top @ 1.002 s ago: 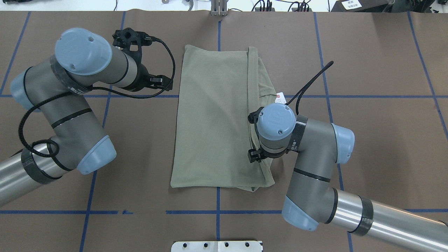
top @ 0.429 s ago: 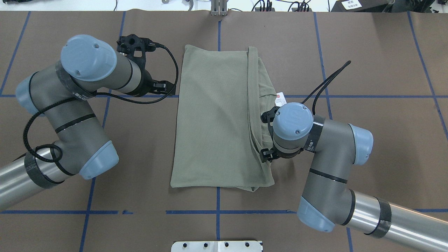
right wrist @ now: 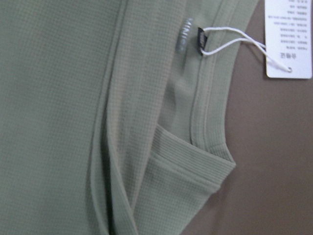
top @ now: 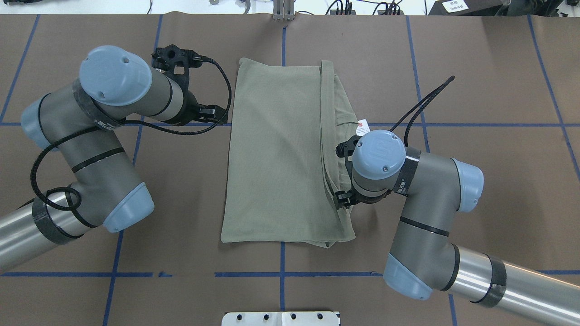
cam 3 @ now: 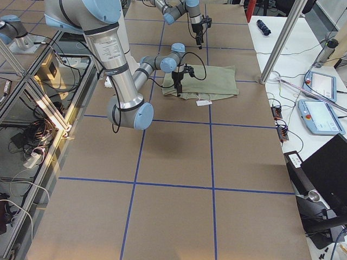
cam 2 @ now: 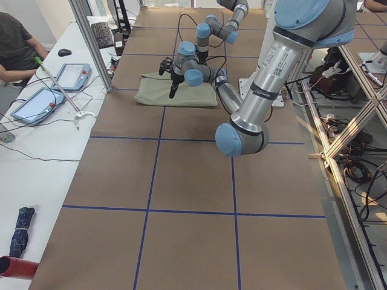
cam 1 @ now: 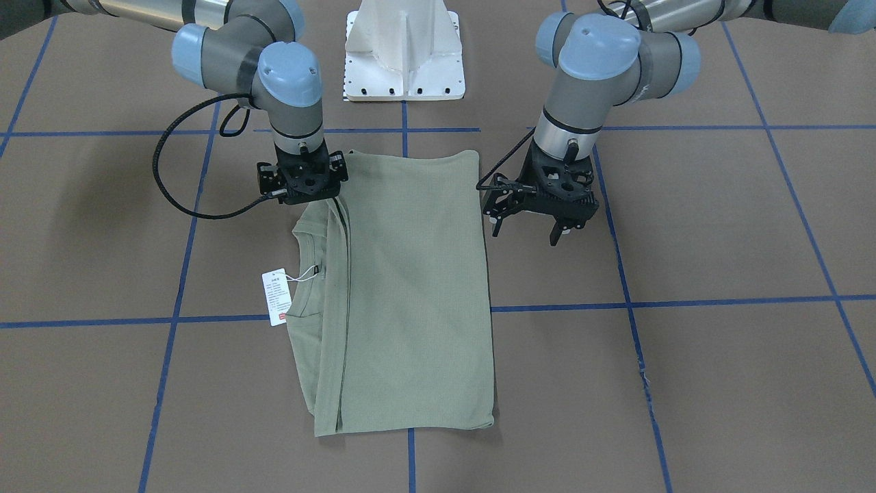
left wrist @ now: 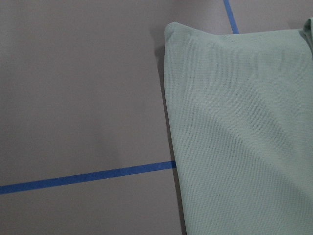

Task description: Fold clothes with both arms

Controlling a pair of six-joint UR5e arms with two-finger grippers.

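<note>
**Brown tabletop point(cam 1: 684, 383) with a folded green shirt point(cam 1: 410, 287) between two arms**

Blue tape lines grid the surface. The sage knit shirt lies flat at its centre, folded lengthwise. Its ribbed collar point(cam 1: 308, 236) and white hang tag point(cam 1: 276, 297) are on the right arm's side. The left gripper point(cam 1: 525, 229) hangs just beside the opposite long edge, jaws spread. The right gripper point(cam 1: 304, 192) stands over the collar-side edge; I cannot tell how its jaws are set.
</note>
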